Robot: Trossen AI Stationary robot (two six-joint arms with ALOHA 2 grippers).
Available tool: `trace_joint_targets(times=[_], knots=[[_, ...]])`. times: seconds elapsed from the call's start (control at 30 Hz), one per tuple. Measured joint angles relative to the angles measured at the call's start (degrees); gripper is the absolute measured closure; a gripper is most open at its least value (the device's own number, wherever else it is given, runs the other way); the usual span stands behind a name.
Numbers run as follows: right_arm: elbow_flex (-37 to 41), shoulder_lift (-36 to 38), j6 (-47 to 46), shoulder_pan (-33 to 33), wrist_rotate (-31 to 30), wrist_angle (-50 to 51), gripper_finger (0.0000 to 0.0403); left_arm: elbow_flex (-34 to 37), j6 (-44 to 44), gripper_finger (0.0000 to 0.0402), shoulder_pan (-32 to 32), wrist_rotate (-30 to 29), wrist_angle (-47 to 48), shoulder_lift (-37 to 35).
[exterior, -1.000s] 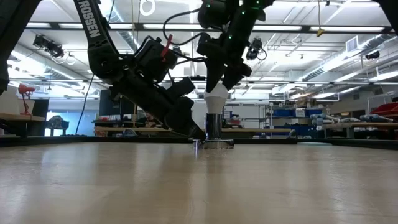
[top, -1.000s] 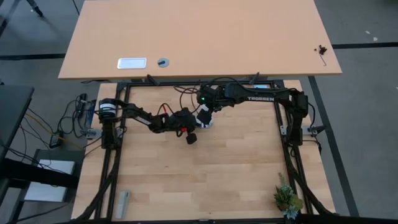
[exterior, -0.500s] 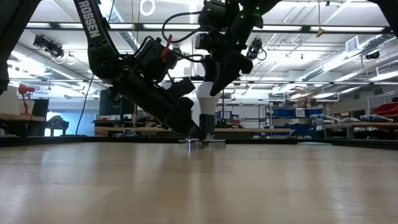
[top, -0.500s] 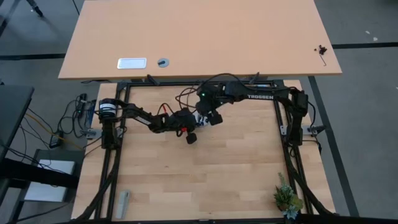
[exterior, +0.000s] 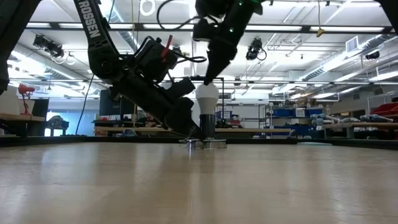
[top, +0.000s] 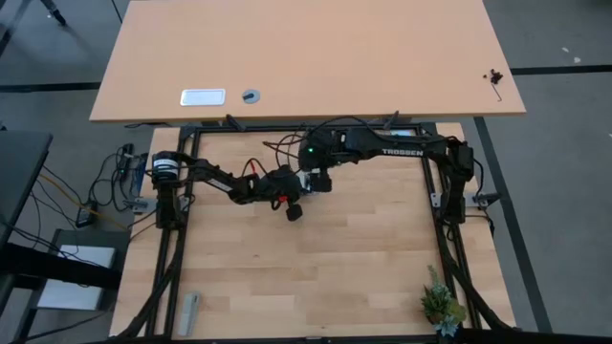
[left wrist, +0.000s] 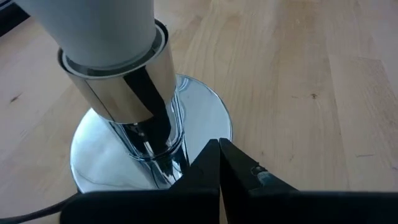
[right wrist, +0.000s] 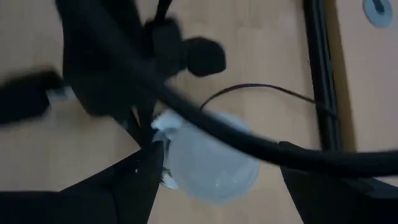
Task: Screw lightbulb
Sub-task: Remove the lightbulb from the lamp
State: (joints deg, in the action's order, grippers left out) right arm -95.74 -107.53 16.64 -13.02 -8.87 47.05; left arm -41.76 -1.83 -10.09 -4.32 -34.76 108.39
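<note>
The white lightbulb (exterior: 206, 96) stands upright in the chrome socket (exterior: 208, 124), whose round base disc (left wrist: 93, 149) lies flat on the wooden table. My right gripper (right wrist: 211, 186) hangs over the bulb (right wrist: 211, 165), pointing steeply down. It is open, with one finger on each side of the bulb's top and a clear gap at one side. My left gripper (left wrist: 219, 149) is shut and reaches in low from the table's left to the disc's rim. A thin black cord (right wrist: 261, 90) leaves the socket. My left gripper presses its shut fingertips (left wrist: 211, 163) down on the rim of the socket's chrome base disc (left wrist: 211, 124). It comes in slanting down from the table's left. The disc stays flat on the table with the socket upright.
The black frame rails (top: 435, 191) border the wooden work surface. A small green plant (top: 442, 306) stands at the near right corner, and a grey bar (top: 189, 311) lies near left. A larger desk (top: 306, 57) lies beyond the far edge. Bare wood lies near the socket's front.
My right gripper has rolled about its own pointing line over the bulb and risen a little, so its fingertips now stand at the bulb's top. The socket with the bulb has slid slightly toward the table's left.
</note>
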Motion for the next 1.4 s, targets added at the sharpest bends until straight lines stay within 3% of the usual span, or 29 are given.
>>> trace_joint_targets(times=[0.27,0.5,0.73,0.9,1.1,1.23,1.4], knots=[[-0.06,-0.09,-32.44,-0.41,1.03,-0.16,0.008,0.0,0.01,0.0398,0.0,-0.11,0.0,0.01],[3.21,-0.15,-38.38,-0.65,1.29,-3.14,0.008,0.0,-0.1,0.0398,0.0,-0.27,0.0,0.01],[4.21,-0.17,-29.59,-1.81,1.03,-5.13,0.0099,0.0,-0.12,0.0398,0.02,-0.31,0.0,0.0],[4.16,-0.13,-9.96,-3.46,3.79,-6.35,0.0138,0.0,-0.12,0.0398,0.02,-0.33,0.0,-0.01],[4.13,0.0,12.74,-6.15,15.7,-6.5,0.0162,0.0,-0.14,0.0398,0.02,-0.35,0.0,-0.01],[3.8,0.0,13.48,-6.2,16.13,-7.01,0.0161,0.0,-0.08,0.0398,0.02,-0.35,0.02,0.0],[1.09,-0.22,7.1,-4.84,13.89,-4.54,0.016,0.0,-0.06,0.0398,0.02,-0.35,0.03,-0.01]])
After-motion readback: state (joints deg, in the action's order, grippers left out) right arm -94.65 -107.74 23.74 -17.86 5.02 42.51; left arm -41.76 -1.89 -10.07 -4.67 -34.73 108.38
